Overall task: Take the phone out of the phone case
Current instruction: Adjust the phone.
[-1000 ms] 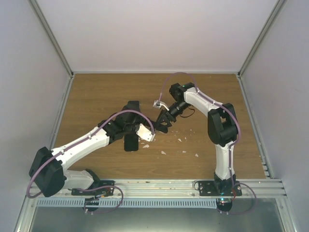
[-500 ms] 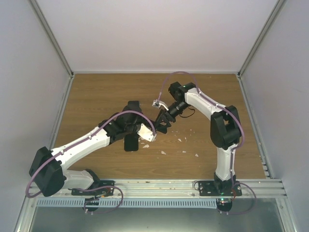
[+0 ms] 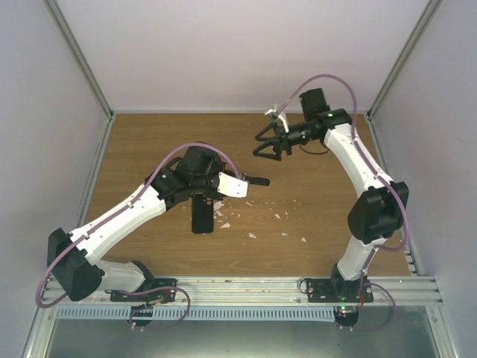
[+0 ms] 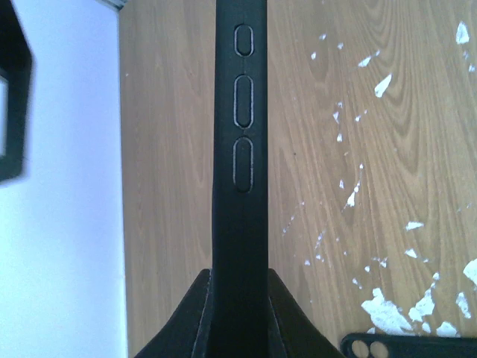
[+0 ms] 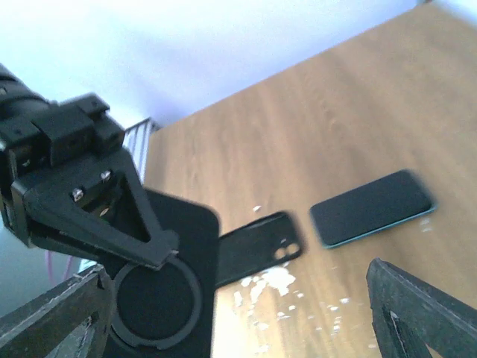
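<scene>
My left gripper (image 4: 238, 302) is shut on a black phone case (image 4: 240, 149), seen edge-on with its button cutouts. In the right wrist view the case (image 5: 160, 298) shows a round ring on its back. From above, the left gripper (image 3: 244, 181) holds it over the table's middle. The phone (image 5: 371, 209), dark with a teal edge, lies flat on the wood, apart from the case. My right gripper (image 3: 259, 147) hangs open and empty, high at the back right; in its own view (image 5: 237, 268) nothing sits between its fingers.
A second black shell with two camera holes (image 5: 257, 250) lies on the table beside a patch of white flakes (image 5: 272, 282). It shows from above (image 3: 203, 216) under the left arm. White flakes (image 3: 287, 216) dot the wood. Walls enclose the table.
The right arm has let go, lifted and swung away to the back right, its jaws wider. The left gripper has shut on the case and risen slightly.
</scene>
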`<state>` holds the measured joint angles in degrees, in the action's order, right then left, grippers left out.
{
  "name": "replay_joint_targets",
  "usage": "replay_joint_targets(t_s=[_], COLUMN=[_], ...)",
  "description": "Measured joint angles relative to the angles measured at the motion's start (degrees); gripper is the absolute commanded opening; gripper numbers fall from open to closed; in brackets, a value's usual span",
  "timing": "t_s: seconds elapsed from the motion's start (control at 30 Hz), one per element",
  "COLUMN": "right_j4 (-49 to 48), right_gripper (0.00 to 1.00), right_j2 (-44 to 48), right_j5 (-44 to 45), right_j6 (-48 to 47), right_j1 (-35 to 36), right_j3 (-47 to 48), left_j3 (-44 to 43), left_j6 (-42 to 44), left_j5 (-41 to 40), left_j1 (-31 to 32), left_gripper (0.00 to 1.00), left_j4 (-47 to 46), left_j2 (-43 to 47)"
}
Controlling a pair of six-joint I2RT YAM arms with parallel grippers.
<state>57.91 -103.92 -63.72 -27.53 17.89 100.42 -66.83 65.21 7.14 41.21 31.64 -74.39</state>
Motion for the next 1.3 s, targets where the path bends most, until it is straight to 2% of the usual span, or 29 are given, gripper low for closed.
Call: replay_joint_targets(t_s=[0.3,0.47,0.57,0.8,1.03,1.3], right_j4=[-17.6,-23.1,-27.1,-35.3,-41.1,-49.0], right_gripper=[0.96,1.00,1.00,1.00,1.00,0.94], right_j2=[7.0,9.7,12.3,18.3,20.9,20.8], right_j5=[-3.8,-4.4,-4.3,-2.9,-7.1,-8.7], right_j6=[12.9,17.1,20.0,28.0,36.3,46.3], right_j1=[-9.2,-9.6,-9.6,-10.4,-9.9,-9.8], right_j3=[-0.1,-0.3,-3.6,-10.0,-13.6,-13.5], left_j3=[-8.0,-13.5,-16.2,-17.9,-20.1,-18.4], left_j6=[-15.2,-24.8,-31.7,-46.8,-61.8,-77.0], left_j5=[5.9,9.4,11.9,20.0,24.1,31.3], left_j1=[-2.3,-4.0,-5.4,-7.9,-11.5,-13.6], left_gripper=[0.00,0.00,0.00,0.00,0.00,0.00], left_j4=[2.3,1.9,0.2,-0.4,-8.9,-19.4], left_j2=[-2.5,-3.4,-3.6,-3.6,-3.7,-3.3])
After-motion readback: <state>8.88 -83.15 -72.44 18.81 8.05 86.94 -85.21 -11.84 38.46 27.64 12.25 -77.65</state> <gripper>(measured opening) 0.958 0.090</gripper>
